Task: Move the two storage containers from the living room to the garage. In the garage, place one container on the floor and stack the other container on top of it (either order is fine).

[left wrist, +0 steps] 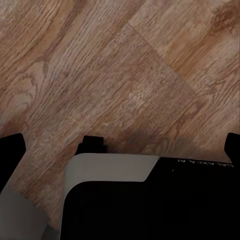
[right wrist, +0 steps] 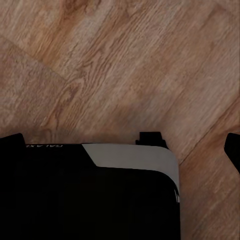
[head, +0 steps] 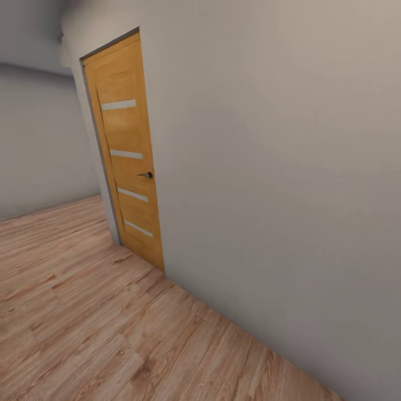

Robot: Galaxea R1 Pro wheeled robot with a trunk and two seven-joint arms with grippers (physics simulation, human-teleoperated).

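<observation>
Pale-walled hallway w/ light wood plank floor (head: 83, 312) and a shut wooden door (head: 125, 150) ahead, robot prob. in transit: no containers in sight, both wrist cams aim floorward, each hand's opening can't be told.

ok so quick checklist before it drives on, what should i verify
1. Left hand free: ok, fingers spread wide, nothing between them.
2. Right hand free: ok, fingers spread wide, nothing between them.
3. On garage concrete: not ok, the wood plank floor lies underfoot.
4. Door open: not ok, it looks shut in its frame, with the handle on its right edge.
5. Clearance from the wall: cannot tell, it runs along the robot's right.
</observation>
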